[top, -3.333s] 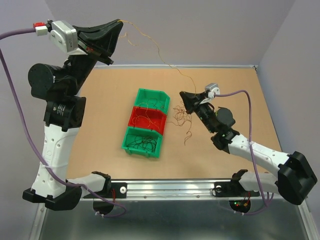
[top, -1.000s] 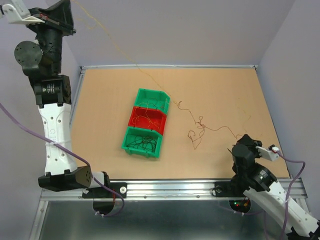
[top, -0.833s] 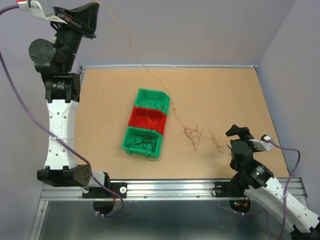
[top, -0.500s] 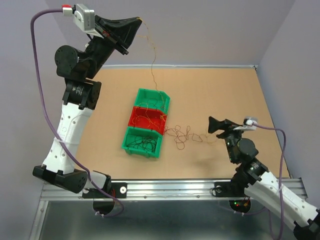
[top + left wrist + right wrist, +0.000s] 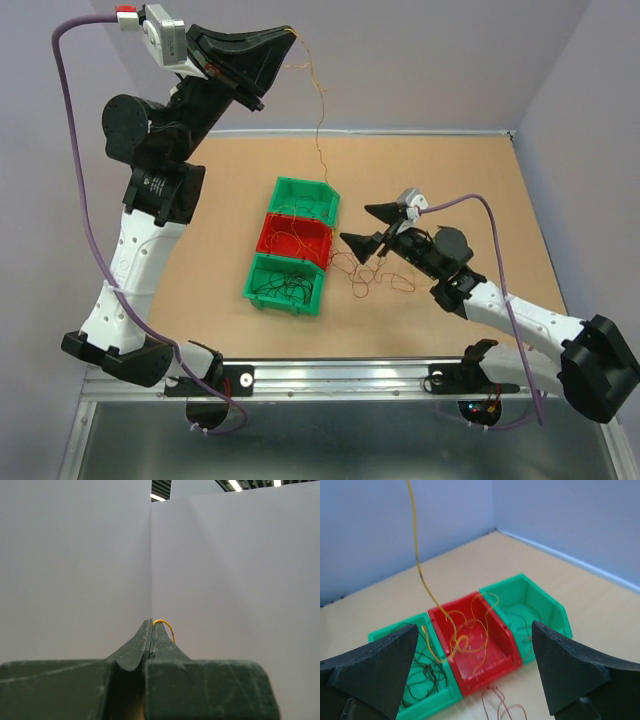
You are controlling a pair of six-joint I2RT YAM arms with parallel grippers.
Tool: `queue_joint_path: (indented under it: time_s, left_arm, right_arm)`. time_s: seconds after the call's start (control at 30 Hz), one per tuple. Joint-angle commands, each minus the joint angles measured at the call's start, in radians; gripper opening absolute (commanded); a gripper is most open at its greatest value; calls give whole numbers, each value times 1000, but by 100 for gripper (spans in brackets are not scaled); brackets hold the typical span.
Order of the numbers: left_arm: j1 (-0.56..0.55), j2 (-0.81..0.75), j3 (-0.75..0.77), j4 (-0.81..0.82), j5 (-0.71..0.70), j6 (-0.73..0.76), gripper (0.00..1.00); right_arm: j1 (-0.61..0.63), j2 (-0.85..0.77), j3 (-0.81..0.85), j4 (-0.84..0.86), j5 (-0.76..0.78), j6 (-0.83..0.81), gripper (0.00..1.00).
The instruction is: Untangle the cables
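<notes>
1. The left gripper (image 5: 290,38) is raised high above the far left of the desk (image 5: 450,180), its jaws pressed together on a thin orange-yellow cable (image 5: 318,120).
2. In the left wrist view a small yellow loop (image 5: 165,625) of that cable shows at the tip of the closed fingers (image 5: 150,640).
3. From the left gripper the cable hangs down toward the three bins (image 5: 293,245).
4. The right gripper (image 5: 368,226) is low over the middle of the desk, just right of the bins, jaws spread wide and holding nothing.
5. A loose tangle of reddish and orange cables (image 5: 372,278) lies on the desk just beside the bins, below the right gripper.
6. The red bin (image 5: 492,630) holds orange-yellow curls; the near green bin (image 5: 395,635) holds dark strands; thin strands lie in the far green bin (image 5: 540,600).
</notes>
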State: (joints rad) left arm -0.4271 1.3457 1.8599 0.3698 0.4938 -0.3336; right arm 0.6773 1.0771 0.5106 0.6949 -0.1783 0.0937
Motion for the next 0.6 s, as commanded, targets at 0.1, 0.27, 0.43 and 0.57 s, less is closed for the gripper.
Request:
queue_joint_path:
  time_s: [0.1,0.27,0.43,0.57]
  left_arm:
    - [-44,6,70,24,-21,38,0]
    - [-78,29,105,21,-26,39,0]
    - [-107,85,225,9,-72,53,0]
    - [-116,179,373,-37,-81,47,0]
  right_arm:
    - [-1,98,203,166,-177,-31,98]
    - [1,216,307,163,-190,-17,81]
    - [-1,371,351,172,-167,9,61]
    - [1,463,361,198,-100,50,42]
